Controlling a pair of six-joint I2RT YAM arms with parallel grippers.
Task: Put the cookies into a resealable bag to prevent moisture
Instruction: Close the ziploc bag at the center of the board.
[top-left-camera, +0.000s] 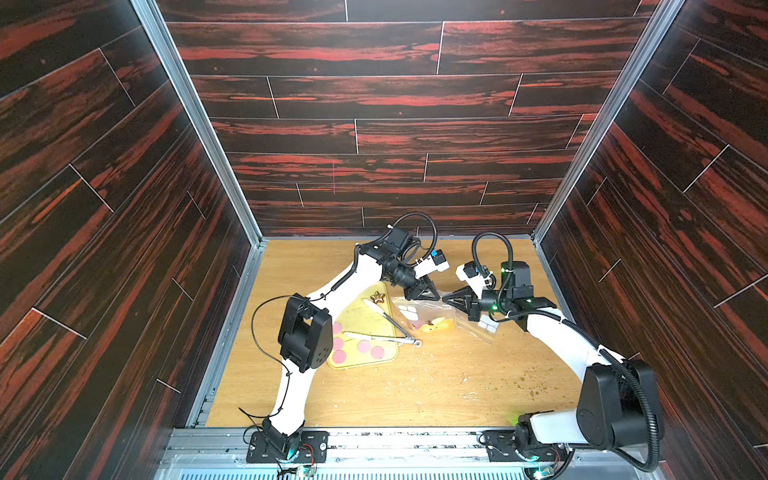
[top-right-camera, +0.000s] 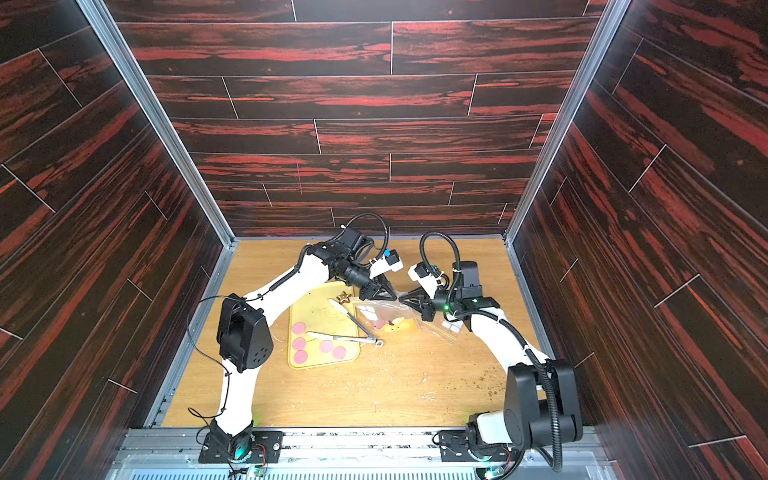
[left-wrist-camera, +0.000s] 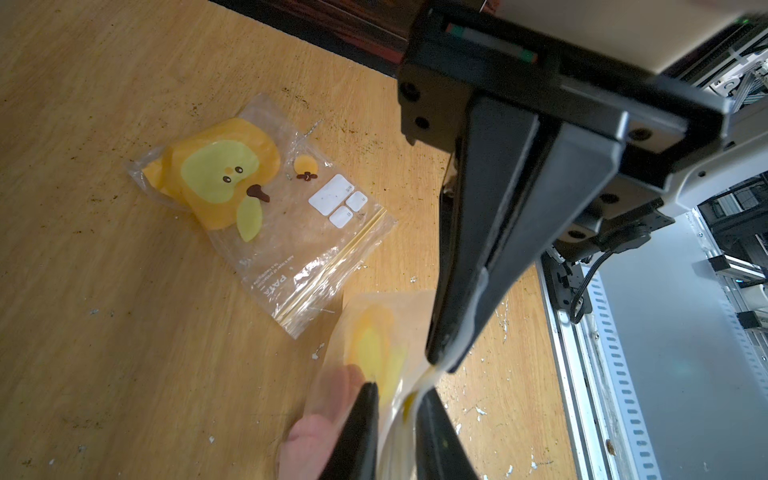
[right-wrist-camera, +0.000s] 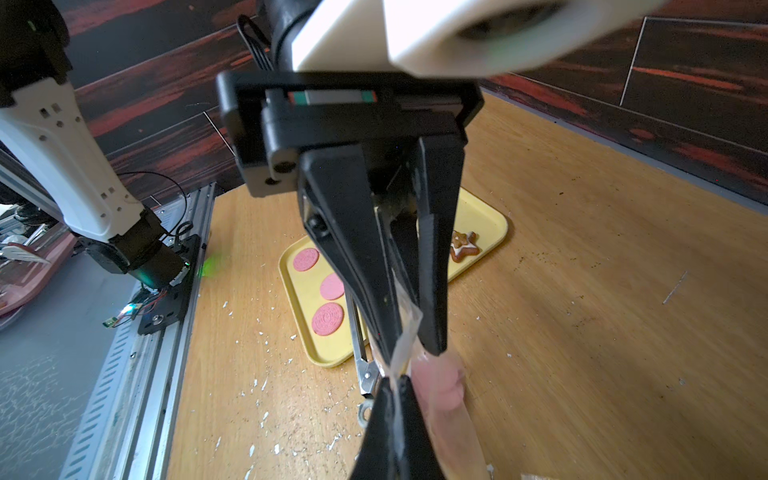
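Here, five pink cookies (top-left-camera: 364, 345) lie flat on a yellow tray (top-left-camera: 355, 320), and a pink shape (right-wrist-camera: 440, 386) shows through the clear resealable bag (top-left-camera: 432, 311) held at the tray's 3 o'clock. The right gripper (left-wrist-camera: 438, 363) is pressed together on the bag's lip. Facing it tip to tip, the left gripper (right-wrist-camera: 411, 356) has its jaws slightly parted, the film running between them. Metal tongs (top-left-camera: 390, 337) rest across the tray, hinge end off its 4 o'clock corner. A star biscuit (top-left-camera: 377, 296) sits at its 12 o'clock end. A second printed bag (left-wrist-camera: 270, 199) lies on the wooden table (top-left-camera: 415, 386), at 3 o'clock of the first.
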